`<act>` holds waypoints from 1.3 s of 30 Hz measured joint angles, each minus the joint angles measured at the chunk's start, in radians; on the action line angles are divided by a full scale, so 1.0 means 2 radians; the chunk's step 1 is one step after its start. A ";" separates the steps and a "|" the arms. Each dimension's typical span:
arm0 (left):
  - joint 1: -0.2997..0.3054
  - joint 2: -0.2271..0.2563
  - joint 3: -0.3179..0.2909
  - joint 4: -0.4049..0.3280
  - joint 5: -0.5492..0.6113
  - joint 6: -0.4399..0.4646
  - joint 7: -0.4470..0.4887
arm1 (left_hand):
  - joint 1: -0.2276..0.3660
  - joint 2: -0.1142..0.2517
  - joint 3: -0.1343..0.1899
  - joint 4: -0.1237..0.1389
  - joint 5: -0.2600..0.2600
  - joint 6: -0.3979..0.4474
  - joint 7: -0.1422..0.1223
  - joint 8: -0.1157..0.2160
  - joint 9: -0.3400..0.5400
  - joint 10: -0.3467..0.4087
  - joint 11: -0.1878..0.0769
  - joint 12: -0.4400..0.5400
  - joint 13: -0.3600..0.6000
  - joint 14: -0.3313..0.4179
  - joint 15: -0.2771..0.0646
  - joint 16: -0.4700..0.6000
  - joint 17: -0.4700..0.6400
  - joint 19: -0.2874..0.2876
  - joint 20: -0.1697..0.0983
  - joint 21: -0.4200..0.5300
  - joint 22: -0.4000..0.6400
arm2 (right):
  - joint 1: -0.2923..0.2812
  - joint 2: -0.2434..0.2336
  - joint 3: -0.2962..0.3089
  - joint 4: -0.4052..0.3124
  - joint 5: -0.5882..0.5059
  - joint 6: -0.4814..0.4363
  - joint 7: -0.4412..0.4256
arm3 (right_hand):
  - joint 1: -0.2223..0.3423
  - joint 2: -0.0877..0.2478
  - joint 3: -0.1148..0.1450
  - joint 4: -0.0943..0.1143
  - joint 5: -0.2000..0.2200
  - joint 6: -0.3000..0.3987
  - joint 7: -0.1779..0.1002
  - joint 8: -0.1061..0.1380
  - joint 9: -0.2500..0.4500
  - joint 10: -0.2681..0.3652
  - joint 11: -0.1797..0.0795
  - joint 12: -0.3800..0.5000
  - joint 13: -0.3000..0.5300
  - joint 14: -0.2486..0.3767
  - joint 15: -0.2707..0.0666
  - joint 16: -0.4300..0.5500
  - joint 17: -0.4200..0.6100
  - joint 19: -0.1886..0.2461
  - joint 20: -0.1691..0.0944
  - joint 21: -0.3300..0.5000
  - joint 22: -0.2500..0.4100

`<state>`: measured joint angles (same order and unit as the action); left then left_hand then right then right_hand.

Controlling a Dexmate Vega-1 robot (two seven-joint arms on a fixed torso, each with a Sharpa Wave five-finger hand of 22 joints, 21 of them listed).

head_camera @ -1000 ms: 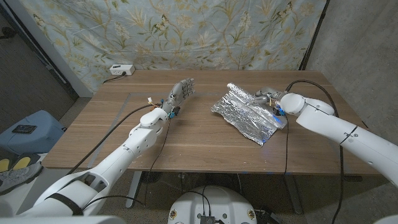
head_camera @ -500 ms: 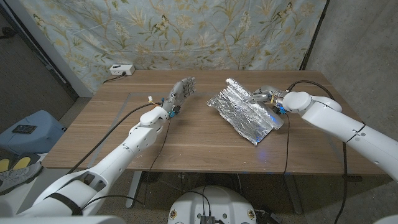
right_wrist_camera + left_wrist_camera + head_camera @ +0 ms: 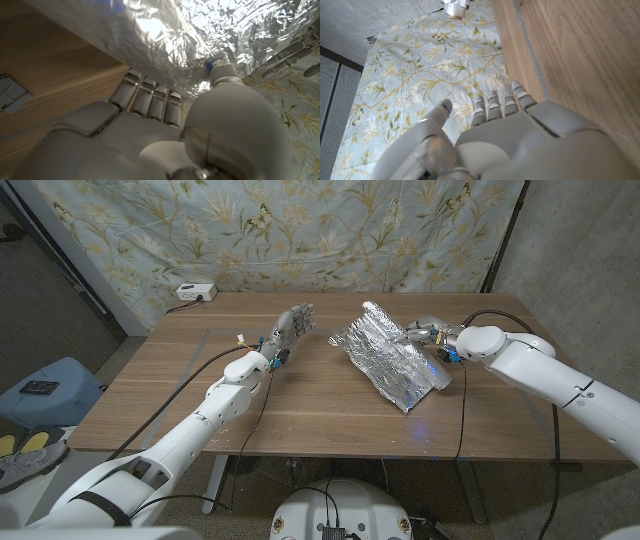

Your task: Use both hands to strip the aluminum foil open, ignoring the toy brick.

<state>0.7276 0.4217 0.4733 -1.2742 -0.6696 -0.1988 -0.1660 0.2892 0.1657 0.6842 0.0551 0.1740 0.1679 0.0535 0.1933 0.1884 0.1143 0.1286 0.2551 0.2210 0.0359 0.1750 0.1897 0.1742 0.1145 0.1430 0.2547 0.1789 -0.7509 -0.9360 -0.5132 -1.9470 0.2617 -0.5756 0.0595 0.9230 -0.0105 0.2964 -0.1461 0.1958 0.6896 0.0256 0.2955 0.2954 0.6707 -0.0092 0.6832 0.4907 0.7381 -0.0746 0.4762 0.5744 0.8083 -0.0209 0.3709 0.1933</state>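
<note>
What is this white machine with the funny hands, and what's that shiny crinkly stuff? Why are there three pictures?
It is a robot with two white arms, each ending in a hand with fingers. One picture comes from a camera on its head, looking down at a wooden table. The other two come from cameras on its wrists, looking along each hand. The shiny stuff is a sheet of aluminum foil. The right hand grips the foil's edge. The left hand is raised, fingers apart, holding nothing. A white power strip sits at the table's far edge.
</note>
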 measured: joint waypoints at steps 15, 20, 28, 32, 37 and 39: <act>-0.003 0.000 -0.005 0.011 -0.009 0.000 -0.011 | 0.000 0.000 0.000 0.000 0.000 0.000 0.000 0.000 0.000 0.000 0.000 0.000 0.000 0.000 0.000 0.000 0.000 0.000 0.000 0.000 0.000 | 0.017 0.004 -0.003 0.010 0.040 -0.012 0.008 | 0.003 0.007 -0.005 -0.001 -0.004 0.001 0.010 -0.001 0.002 0.000 0.011 -0.002 -0.001 0.004 0.000 0.000 0.000 0.030 -0.006 0.010 -0.001; -0.007 -0.002 -0.005 0.018 -0.012 0.000 -0.016 | 0.000 0.000 0.000 0.000 0.000 0.000 0.000 0.000 0.000 0.000 0.000 0.000 0.000 0.005 0.001 0.000 0.000 0.000 0.000 0.000 0.000 | 0.023 0.006 -0.004 0.017 0.057 -0.018 0.015 | 0.006 0.010 -0.005 -0.001 -0.004 0.003 0.013 -0.001 0.005 0.001 0.017 0.001 0.001 0.004 0.000 0.000 0.000 0.030 -0.006 0.010 -0.001; -0.014 -0.005 -0.006 0.029 -0.015 -0.002 -0.026 | 0.000 0.000 0.002 -0.002 0.000 0.000 0.000 0.000 0.000 0.000 0.000 0.000 0.000 0.004 0.001 0.000 0.000 0.000 0.000 -0.004 0.000 | 0.032 0.010 -0.005 0.032 0.084 -0.023 0.027 | 0.008 0.013 -0.005 -0.001 -0.006 0.003 0.013 -0.002 0.006 0.001 0.017 0.003 0.002 0.009 -0.001 0.000 0.001 0.032 -0.004 0.012 -0.001; -0.015 -0.006 -0.006 0.031 -0.017 -0.002 -0.030 | 0.000 0.000 0.002 -0.002 0.000 0.000 0.000 0.000 0.000 0.000 0.000 0.000 0.000 0.005 0.001 0.000 0.000 0.003 0.003 -0.004 0.000 | 0.034 0.012 -0.005 0.041 0.096 -0.022 0.032 | 0.006 0.017 -0.007 0.001 -0.006 0.002 0.014 -0.003 0.007 0.001 0.017 0.005 0.003 0.013 -0.004 0.000 0.002 0.035 -0.004 0.014 -0.001; -0.016 -0.006 -0.006 0.028 -0.019 -0.001 -0.032 | 0.002 -0.002 0.006 -0.012 0.002 0.008 0.011 0.000 0.000 0.006 0.003 0.000 0.000 0.015 0.004 0.000 0.000 0.013 0.005 -0.004 0.000 | 0.032 0.015 0.001 0.053 0.118 -0.014 0.037 | 0.007 0.018 -0.008 0.000 -0.006 0.005 0.013 -0.003 0.007 0.003 0.015 0.005 0.004 0.013 -0.004 0.003 0.004 0.035 -0.004 0.015 -0.003; -0.015 -0.004 -0.005 0.021 -0.017 0.003 -0.030 | 0.014 -0.006 0.008 -0.030 0.006 0.013 0.016 0.000 -0.001 0.011 0.004 0.000 0.000 0.026 0.003 0.000 -0.001 0.023 0.006 -0.004 0.000 | 0.030 0.015 0.003 0.057 0.124 -0.010 0.038 | 0.007 0.018 -0.008 0.000 -0.006 0.006 0.015 -0.004 0.007 0.003 0.015 0.005 0.004 0.013 -0.003 0.004 0.004 0.035 -0.004 0.015 -0.004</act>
<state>0.6976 0.4142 0.4623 -1.2320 -0.7045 -0.1933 -0.2256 0.3175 0.1543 0.7009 -0.0046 0.1852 0.1930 0.0862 0.1933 0.1865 0.1371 0.1362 0.2548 0.2207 0.0883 0.1804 0.1896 0.1728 0.1602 0.1558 0.2476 0.1789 -0.6918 -0.9052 -0.5073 -1.8326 0.5092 -0.5959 0.1364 0.9366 0.0250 0.2797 -0.1460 0.1843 0.7023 0.0557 0.2876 0.3090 0.6764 0.0209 0.6923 0.4993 0.7638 -0.0815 0.4833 0.5820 0.8784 -0.0287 0.4016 0.1858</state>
